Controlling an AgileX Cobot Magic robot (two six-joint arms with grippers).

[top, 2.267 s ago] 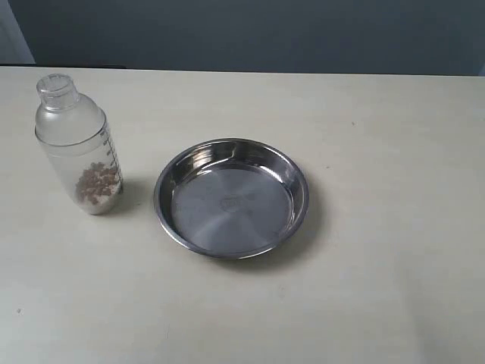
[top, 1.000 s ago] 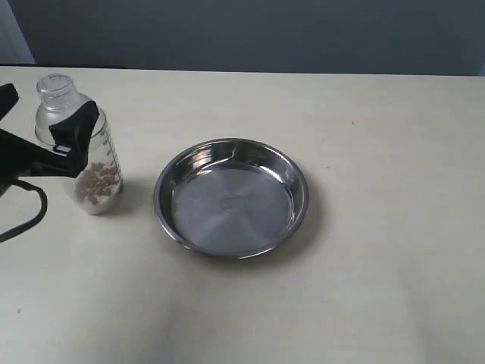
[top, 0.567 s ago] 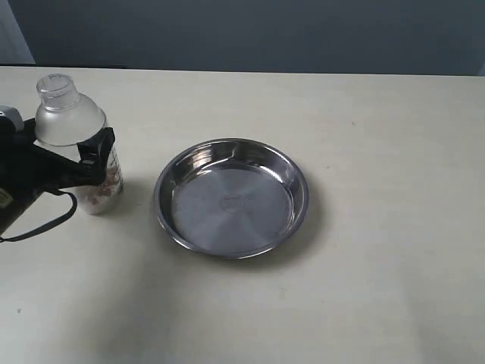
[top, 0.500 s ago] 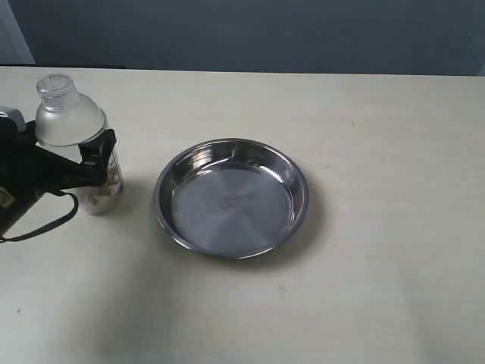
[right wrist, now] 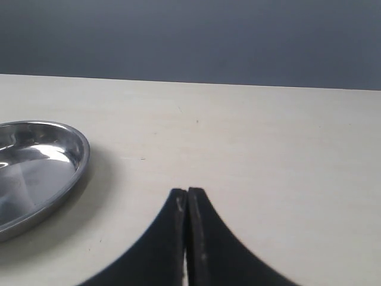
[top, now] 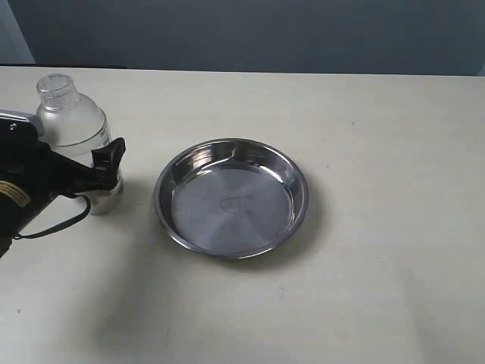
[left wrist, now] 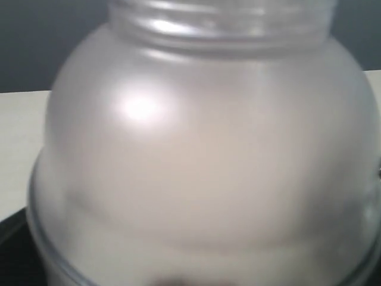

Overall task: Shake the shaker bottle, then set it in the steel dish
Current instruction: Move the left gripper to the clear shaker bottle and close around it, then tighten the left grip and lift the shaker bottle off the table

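Frosted shaker bottle | left jaws flank it, grip unclear | right jaws pressed together | steel dish stamp unreadable

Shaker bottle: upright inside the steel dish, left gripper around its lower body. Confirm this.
Not quite. The shaker bottle stands upright on the table beside the steel dish, apart from it, not inside it, as the exterior view shows. The left gripper is around its lower body.
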